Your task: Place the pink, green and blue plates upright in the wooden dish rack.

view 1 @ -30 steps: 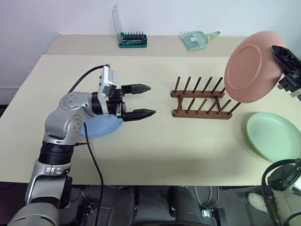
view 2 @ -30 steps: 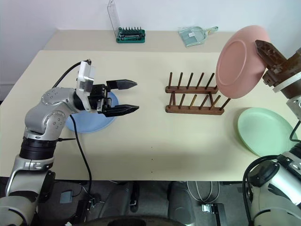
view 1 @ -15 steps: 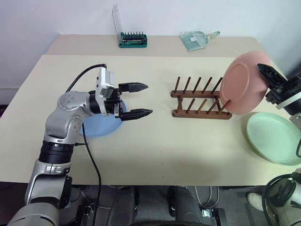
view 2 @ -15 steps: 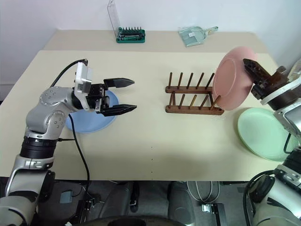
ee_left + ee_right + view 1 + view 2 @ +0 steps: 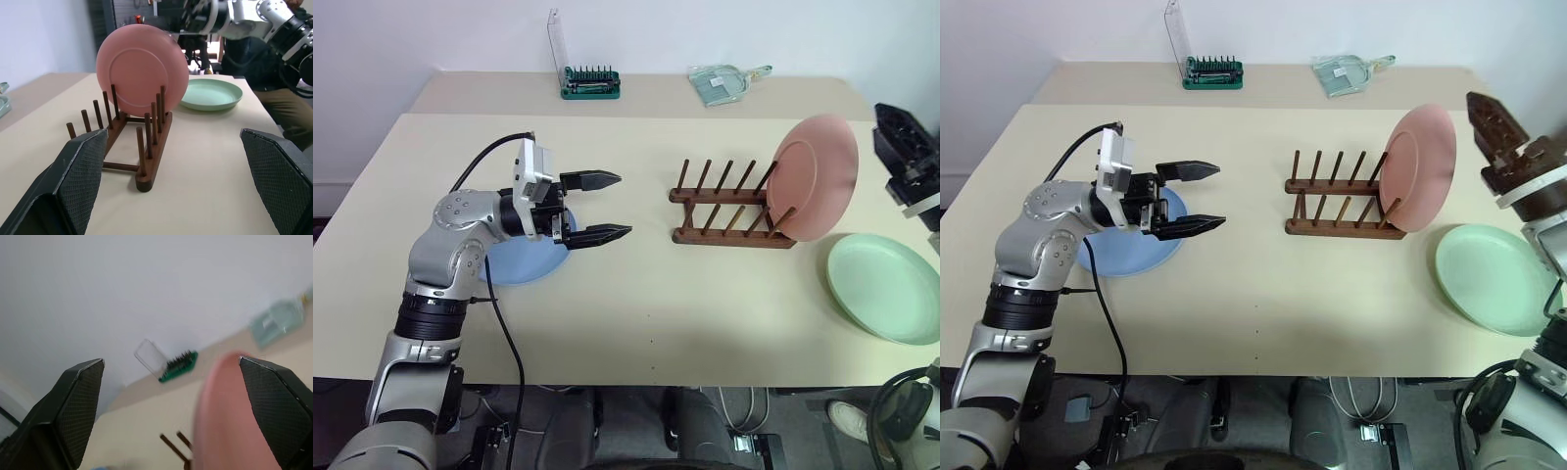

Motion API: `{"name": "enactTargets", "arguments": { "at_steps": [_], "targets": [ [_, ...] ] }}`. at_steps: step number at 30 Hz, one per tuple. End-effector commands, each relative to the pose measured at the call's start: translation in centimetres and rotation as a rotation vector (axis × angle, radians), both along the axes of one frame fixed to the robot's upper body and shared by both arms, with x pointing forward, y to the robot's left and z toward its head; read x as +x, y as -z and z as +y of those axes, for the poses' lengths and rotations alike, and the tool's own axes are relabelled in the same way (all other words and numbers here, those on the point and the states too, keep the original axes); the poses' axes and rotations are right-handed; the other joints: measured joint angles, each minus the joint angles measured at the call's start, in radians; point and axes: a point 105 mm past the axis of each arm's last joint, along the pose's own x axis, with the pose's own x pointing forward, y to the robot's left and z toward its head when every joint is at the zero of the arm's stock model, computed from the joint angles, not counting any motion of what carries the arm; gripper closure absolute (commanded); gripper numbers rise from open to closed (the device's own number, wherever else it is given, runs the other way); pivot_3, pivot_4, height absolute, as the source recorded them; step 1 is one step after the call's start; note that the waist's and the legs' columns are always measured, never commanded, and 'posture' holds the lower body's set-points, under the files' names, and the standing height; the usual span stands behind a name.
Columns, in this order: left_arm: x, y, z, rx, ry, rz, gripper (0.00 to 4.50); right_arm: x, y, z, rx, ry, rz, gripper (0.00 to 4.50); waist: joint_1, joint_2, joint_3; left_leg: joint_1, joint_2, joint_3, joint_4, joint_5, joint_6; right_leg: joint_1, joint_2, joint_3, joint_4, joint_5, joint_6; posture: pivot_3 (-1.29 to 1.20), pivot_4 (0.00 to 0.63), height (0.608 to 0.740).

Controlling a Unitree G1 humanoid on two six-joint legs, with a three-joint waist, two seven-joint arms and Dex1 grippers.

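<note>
A: Your right tool (image 5: 1500, 125) has just spread wide and let go. The round salmon-pink plastic plate (image 5: 818, 176) beside it now stands upright at the right end of the dark wooden peg rack (image 5: 732, 204), no longer carried.

B: And your left tool (image 5: 609, 207)?

A: Wide open, empty, unmoved, over the light blue plate (image 5: 1126, 245). The mint-green plate (image 5: 1494, 277) lies flat on the bench (image 5: 636, 294) below your right tool; take it next.

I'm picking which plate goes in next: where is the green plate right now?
In the left eye view the green plate lies flat on the table's right side, just right of the wooden dish rack, near the upright pink plate.
</note>
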Motion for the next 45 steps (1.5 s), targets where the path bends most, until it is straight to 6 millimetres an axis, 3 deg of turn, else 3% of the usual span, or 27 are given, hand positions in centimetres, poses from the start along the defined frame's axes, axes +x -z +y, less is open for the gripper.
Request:
{"name": "enactTargets", "arguments": {
  "at_steps": [1, 5, 10, 14, 17, 21, 29, 37, 40, 45],
  "targets": [
    [-0.4, -0.7, -0.3, 0.012, 0.026, -0.04, 0.0, -1.2, -0.7, -1.0, -0.215, 0.132, -0.067, 0.01, 0.002, 0.0, 0.0, 0.0, 0.0, 0.0, 0.0, 0.0, 0.0, 0.0, 0.0, 0.0, 0.0, 0.0, 0.0, 0.0, 0.15, 0.74],
    [-0.5, 0.0, -0.3, 0.047, 0.032, -0.049, 0.0, -2.7, 2.1, -1.8, -0.475, 0.191, -0.023, 0.01, 0.003, 0.0, 0.0, -0.001, 0.0, 0.0, 0.0, 0.0, 0.0, 0.0, 0.0, 0.0, -0.002, 0.0, 0.0, 0.0, 0.15, 0.74],
    [-0.5, 0.3, -0.3, 0.046, 0.031, -0.046, 0.0, -5.4, 2.5, -3.3, -0.495, 0.243, -0.048, 0.01, -0.001, 0.0, 0.0, 0.0, 0.0, 0.0, 0.0, 0.0, 0.0, 0.0, 0.0, 0.0, -0.002, 0.0, 0.0, 0.0, 0.15, 0.74],
    [-0.5, 0.5, -0.5, 0.059, 0.041, -0.053, 0.0, -6.7, 5.6, -3.3, -0.643, 0.215, 0.059, 0.01, 0.002, 0.0, 0.0, 0.0, 0.0, 0.0, 0.0, 0.0, 0.0, 0.001, 0.001, 0.0, -0.002, 0.0, 0.0, 0.0, 0.15, 0.74],
    [-0.5, 0.8, -0.6, 0.077, 0.055, -0.058, 0.0, -7.6, 7.5, -2.8, -0.659, 0.166, 0.116, 0.01, 0.002, 0.0, 0.0, 0.0, 0.0, 0.0, 0.0, 0.0, 0.0, 0.001, 0.0, 0.0, -0.002, -0.001, -0.001, 0.0, 0.15, 0.74],
    [-0.8, 1.5, -0.9, 0.101, 0.072, -0.061, 0.0, -7.8, 10.7, -2.3, -0.79, 0.14, 0.21, 0.01, 0.001, 0.0, 0.0, 0.0, 0.0, 0.0, 0.0, 0.0, 0.0, 0.001, 0.0, 0.0, -0.002, -0.002, -0.004, 0.0, 0.15, 0.74],
    [-1.1, 2.3, -1.4, 0.106, 0.08, -0.068, 0.0, -8.1, 15.6, -2.9, -0.862, 0.144, 0.336, 0.01, 0.003, 0.0, 0.0, 0.001, 0.0, 0.0, 0.001, 0.0, 0.0, 0.001, 0.0, 0.001, -0.002, -0.002, -0.004, 0.0, 0.15, 0.74],
    [-1.1, 2.2, -1.6, 0.104, 0.082, -0.075, 0.0, -7.7, 18.7, -3.7, -0.955, 0.173, 0.422, 0.01, 0.002, 0.0, 0.0, 0.001, 0.0, 0.0, 0.001, 0.0, 0.0, 0.001, 0.0, 0.001, -0.002, -0.002, -0.004, 0.0, 0.15, 0.74],
    [-1.1, 2.2, -1.6, 0.105, 0.082, -0.077, 0.0, -7.6, 19.2, -3.9, -0.95, 0.17, 0.448, 0.81, 0.002, 0.0, 0.0, 0.001, 0.0, 0.0, 0.001, 0.0, 0.0, 0.001, 0.0, 0.001, -0.002, -0.002, -0.004, 0.0, 0.15, 0.74],
    [-1.1, 2.2, -1.6, 0.104, 0.08, -0.076, 0.0, -7.4, 19.2, -4.1, -0.937, 0.186, 0.465, 3.37, 0.002, 0.0, 0.0, 0.001, 0.0, 0.0, 0.001, 0.0, 0.0, 0.001, 0.0, 0.001, -0.002, -0.002, -0.004, 0.0, 0.15, 0.74]
  ]
}}
